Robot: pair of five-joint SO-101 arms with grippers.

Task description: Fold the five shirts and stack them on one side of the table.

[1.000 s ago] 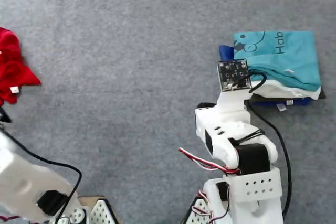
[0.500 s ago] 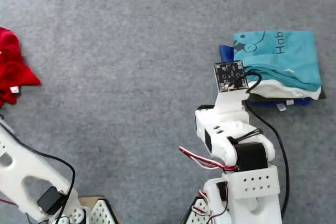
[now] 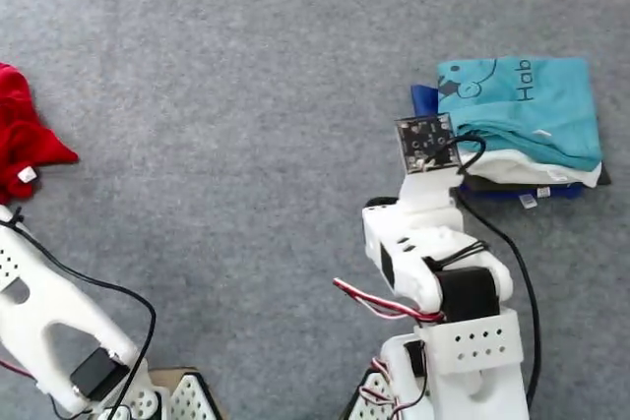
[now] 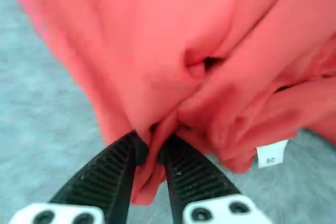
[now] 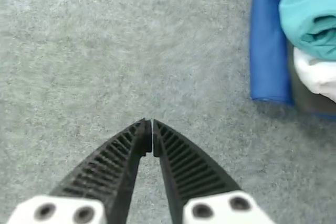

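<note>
1. Red shirt [image 3: 25, 140] is on the move. Over the last second its bunched edge has drawn in a touch at the far left rim of the table [image 3: 246, 95], well apart from everything else.
2. That's the left arm [image 3: 44, 312] doing it. It has swung up from a hunched lump in the near corner and stretched out long towards the shirt.
3. Its wrist view settles it: the left gripper [image 4: 152, 145] has its jaws pinched on a fold of the red cloth, with a white label [image 4: 272, 155] dangling just beside.
4. My read is that the last loose shirt is now caught and ready to be dragged out flat for folding.
5. Across the table the stack [image 3: 522, 125] sits tidy, with the teal shirt [image 3: 522, 105] on top and white and dark layers beneath.
6. The right arm [image 3: 433, 263] has edged slightly away from that pile. It stands folded, wrist pointing down at bare mat.
7. The right gripper [image 5: 151, 129] has its tips pressed together, holding nothing, with the blue shirt [image 5: 269, 40] edge near but not touched.
</note>
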